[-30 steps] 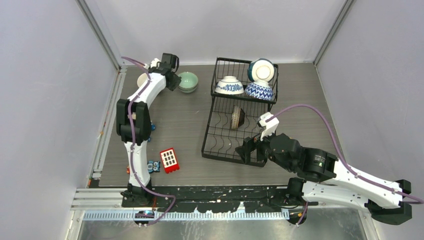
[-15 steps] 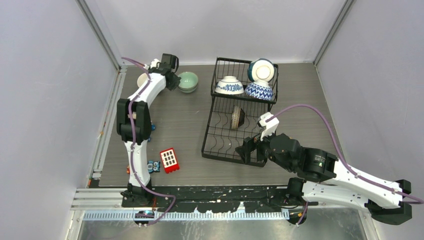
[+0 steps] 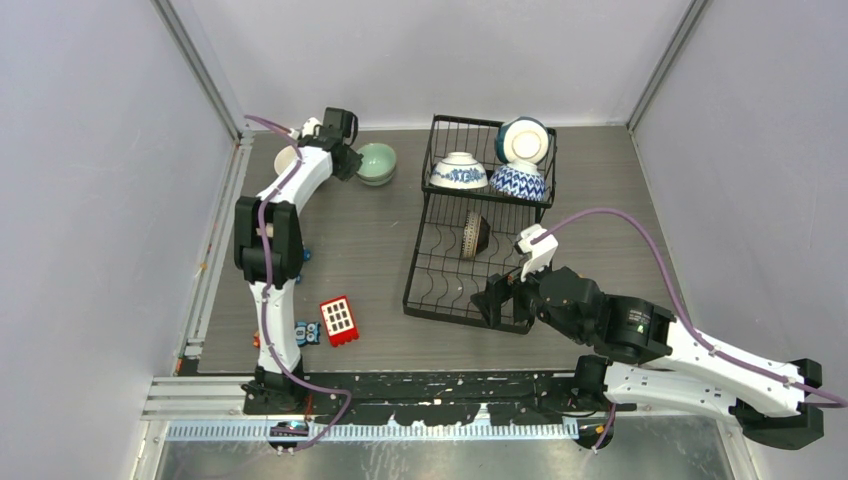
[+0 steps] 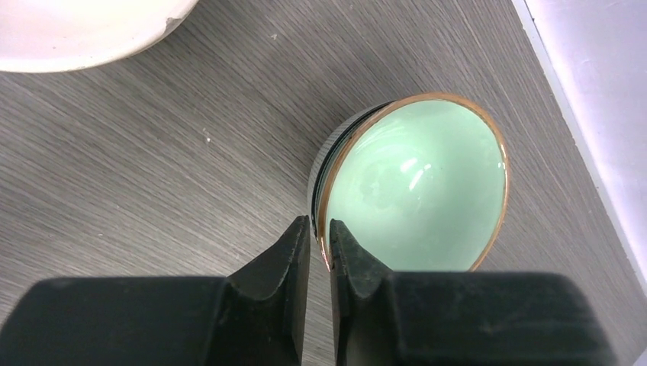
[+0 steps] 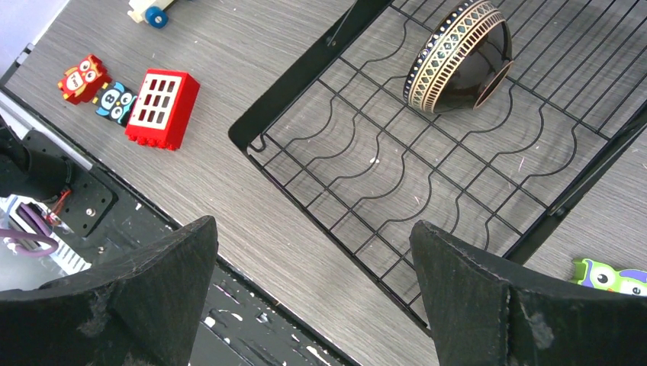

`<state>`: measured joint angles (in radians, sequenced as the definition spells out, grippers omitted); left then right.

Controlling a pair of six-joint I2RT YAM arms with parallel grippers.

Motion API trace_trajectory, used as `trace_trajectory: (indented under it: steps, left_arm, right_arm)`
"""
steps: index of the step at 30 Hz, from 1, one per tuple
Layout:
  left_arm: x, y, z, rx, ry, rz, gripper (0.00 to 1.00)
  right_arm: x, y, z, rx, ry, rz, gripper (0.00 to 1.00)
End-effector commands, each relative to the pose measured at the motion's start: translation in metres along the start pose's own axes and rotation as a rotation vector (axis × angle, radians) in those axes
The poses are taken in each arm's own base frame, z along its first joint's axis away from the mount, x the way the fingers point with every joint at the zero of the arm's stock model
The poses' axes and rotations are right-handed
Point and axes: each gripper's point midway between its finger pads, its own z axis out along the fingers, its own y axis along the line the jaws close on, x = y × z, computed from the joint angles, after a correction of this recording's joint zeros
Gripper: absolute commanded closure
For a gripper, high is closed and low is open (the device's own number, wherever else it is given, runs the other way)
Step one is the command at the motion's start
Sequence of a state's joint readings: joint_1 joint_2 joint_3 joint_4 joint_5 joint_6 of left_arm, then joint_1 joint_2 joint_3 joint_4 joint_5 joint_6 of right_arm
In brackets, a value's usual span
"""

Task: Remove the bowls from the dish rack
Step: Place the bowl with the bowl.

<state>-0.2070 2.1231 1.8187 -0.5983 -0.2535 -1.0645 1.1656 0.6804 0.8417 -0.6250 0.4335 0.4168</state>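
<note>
The left claw (image 4: 319, 248) was clamped on the rim of a pale green bowl (image 4: 416, 183), which stood on the worktop (image 4: 152, 168) left of the dish rack (image 3: 447, 285). The right claw (image 5: 313, 263), spread wide, hung over the rack's near edge; a brown bowl (image 5: 458, 57) lay tilted on the rack's lower tier.

On the grey wood-grain tabletop (image 3: 370, 250), a red windowed block (image 5: 162, 109) lies just beside a red owl block (image 5: 78, 78) and a blue owl block (image 5: 114, 101), while a green owl block (image 5: 610, 276) lies well apart.
</note>
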Motion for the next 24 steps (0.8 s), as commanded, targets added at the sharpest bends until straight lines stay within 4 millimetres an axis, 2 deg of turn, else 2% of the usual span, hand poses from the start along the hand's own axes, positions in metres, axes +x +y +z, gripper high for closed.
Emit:
trace_trajectory:
  steps: [1, 6, 9, 11, 14, 16, 19, 24]
  left_arm:
    - [-0.018, -0.013, -0.016, 0.054, -0.035, -0.004, 0.79]
    - [-0.031, -0.018, -0.052, 0.104, -0.062, -0.005, 0.61]
    - [-0.032, -0.013, -0.081, 0.147, -0.068, 0.009, 0.51]
    - [-0.025, -0.008, -0.102, 0.178, -0.062, 0.037, 0.45]
    - [-0.002, 0.004, -0.134, 0.228, -0.05, 0.128, 0.4]
    - [0.014, 0.008, -0.162, 0.305, -0.064, 0.192, 0.39]
    - [0.045, 0.022, -0.193, 0.391, -0.087, 0.302, 0.35]
    - [0.101, 0.037, -0.237, 0.584, -0.081, 0.423, 0.23]
  right_arm:
    - [-0.021, 0.003, -0.006, -0.001, -0.056, 0.017, 0.0]
    - [-0.027, 0.003, -0.007, 0.002, -0.066, 0.007, 0.0]
    - [-0.035, 0.0, -0.009, 0.021, -0.082, -0.006, 0.0]
    - [-0.041, -0.003, -0.011, 0.038, -0.096, -0.015, 0.0]
    - [-0.044, -0.013, -0.012, 0.085, -0.113, -0.044, 0.0]
    - [-0.04, -0.025, -0.011, 0.146, -0.112, -0.066, 0.0]
    - [-0.033, -0.034, -0.009, 0.203, -0.093, -0.068, 0.0]
    - [-0.02, -0.053, -0.002, 0.345, -0.105, 0.089, 0.0]
